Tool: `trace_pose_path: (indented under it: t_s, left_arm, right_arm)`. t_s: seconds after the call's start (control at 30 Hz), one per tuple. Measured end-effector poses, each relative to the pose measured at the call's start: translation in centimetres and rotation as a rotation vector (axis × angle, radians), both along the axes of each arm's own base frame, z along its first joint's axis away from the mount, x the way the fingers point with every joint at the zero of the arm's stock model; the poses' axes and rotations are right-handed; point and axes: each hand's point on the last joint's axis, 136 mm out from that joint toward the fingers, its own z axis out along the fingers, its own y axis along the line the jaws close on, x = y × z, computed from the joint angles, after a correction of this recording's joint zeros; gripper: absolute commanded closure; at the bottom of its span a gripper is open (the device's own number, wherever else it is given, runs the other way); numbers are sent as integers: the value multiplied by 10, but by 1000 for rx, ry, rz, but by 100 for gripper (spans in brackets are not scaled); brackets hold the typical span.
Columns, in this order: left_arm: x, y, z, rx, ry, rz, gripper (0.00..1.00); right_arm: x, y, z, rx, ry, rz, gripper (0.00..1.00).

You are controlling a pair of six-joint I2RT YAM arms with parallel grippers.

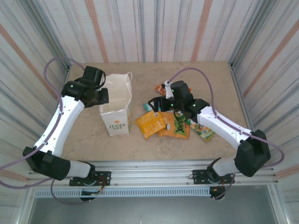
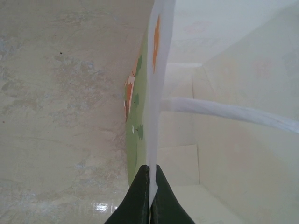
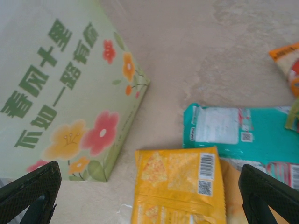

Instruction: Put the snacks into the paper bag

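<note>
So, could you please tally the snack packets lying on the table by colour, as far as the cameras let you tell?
Yellow packets: 1
Orange packets: 2
Green packets: 1
Teal packets: 1
Total: 5 that I can tell apart; the right arm may hide more.

Bright, even light; paper bag (image 2: 233, 158) blurred close up; faint table (image 2: 100, 206) glare.

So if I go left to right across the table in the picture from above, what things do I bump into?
paper bag → yellow packet → orange packet → green packet
</note>
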Motion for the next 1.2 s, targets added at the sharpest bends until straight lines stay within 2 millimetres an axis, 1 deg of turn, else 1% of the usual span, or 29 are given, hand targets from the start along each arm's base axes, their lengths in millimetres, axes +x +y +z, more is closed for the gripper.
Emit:
trace_pose_path:
  t_s: [0.17,0.23,0.3,0.37,0.5,0.57,0.77,0.83,1.0,1.1,1.2]
  left_arm:
    - [3,-6,1,-15,-7,-33,100]
    - [4,-9,1,-25,-10,-47,100]
    - [5,-12,0,-33,-7,-62,100]
    - [5,-14,-1,-38,-2,-72,100]
    - [5,-17,-2,-46,1,-90,100]
    - [5,-18,-1,-48,0,-95,100]
    - [4,-21,-2,-63,5,-110,100]
    - [4,-21,-2,-64,5,-111,100]
    - [5,-22,-1,-66,1,-111,100]
    - [7,-24,0,-75,-6,-116,100]
    - [7,-25,0,-84,-6,-121,100]
  right_arm:
    - [-10,-26,1,4,47,-69,1]
    - [-15,-35,-2,10,76,-94,1]
    - [-21,-43,-10,14,115,-115,1]
    - [-28,-50,-22,19,163,-134,1]
    - [-46,-65,-50,27,280,-183,1]
    - [-54,-69,-60,38,324,-197,1]
    - [-75,-77,-79,77,414,-225,0]
    - [-82,-82,-89,88,452,-243,4]
    - [-100,-92,-115,115,555,-275,5]
    - [-101,-96,-126,148,586,-294,12]
    - [-93,-97,-134,188,612,-314,15]
